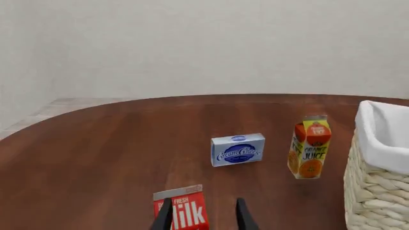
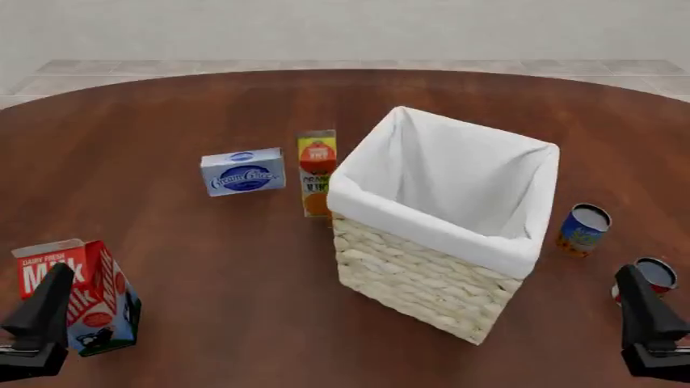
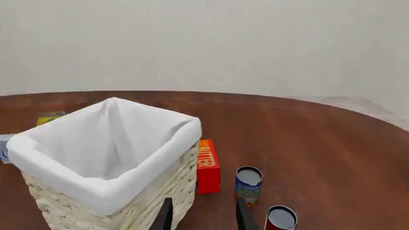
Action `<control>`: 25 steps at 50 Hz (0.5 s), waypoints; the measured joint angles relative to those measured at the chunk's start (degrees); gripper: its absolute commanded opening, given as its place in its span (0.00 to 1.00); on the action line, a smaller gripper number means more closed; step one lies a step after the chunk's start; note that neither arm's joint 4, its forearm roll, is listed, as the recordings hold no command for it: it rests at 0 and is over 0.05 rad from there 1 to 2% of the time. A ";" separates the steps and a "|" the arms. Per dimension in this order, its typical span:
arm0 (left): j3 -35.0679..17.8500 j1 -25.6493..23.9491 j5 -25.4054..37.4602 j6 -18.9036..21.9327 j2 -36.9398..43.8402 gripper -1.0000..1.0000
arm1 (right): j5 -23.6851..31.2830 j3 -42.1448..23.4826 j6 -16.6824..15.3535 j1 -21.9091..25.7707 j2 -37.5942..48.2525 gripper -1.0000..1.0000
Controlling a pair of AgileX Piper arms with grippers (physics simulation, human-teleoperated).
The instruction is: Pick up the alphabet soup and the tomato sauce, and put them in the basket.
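**Cans upright at the tabletop's right side, basket in the middle, both claws empty at the near edge**

Near the middle of the round brown tabletop (image 2: pixel 216 267): the basket (image 2: pixel 431 299), set cornerwise, white lining folded over its rim, nothing seen inside. To the right of it, toward the tabletop's right edge: the alphabet soup (image 2: pixel 583 229), upright, apart from the basket's right corner. Nearer the front edge and a little further right: the tomato sauce (image 2: pixel 650 277), upright, close to the soup can but not touching it.

Low at the near right edge: the right claw (image 2: pixel 650 335), fingers parted to a moderate gap, holding nothing, just in front of the tomato sauce. Low at the near left edge: the left claw (image 2: pixel 38 331), likewise parted and empty, just in front of the milk carton (image 2: pixel 81 293).

Just left of the basket's far-left side: an orange juice carton (image 2: pixel 316 172), upright. Further left: a cream cheese box (image 2: pixel 244 171). Behind the basket, seen only from the right wrist: a red butter box (image 3: pixel 208 166), close against the wicker and beside the soup can.

Between the two cans and the right edge: bare wood. Above the cans, open. Wide bare stretch across the far side and along the front between milk carton and basket.
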 measured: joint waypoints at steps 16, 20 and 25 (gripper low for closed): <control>-0.12 0.00 -0.05 0.00 0.21 1.00 | -0.80 -0.33 -0.48 0.87 0.21 1.00; -0.13 0.00 -0.06 0.00 0.23 1.00 | -1.03 -0.81 -0.66 0.95 0.66 1.00; -0.14 0.00 -0.06 0.00 0.24 1.00 | -1.18 -2.01 -0.77 0.99 1.52 1.00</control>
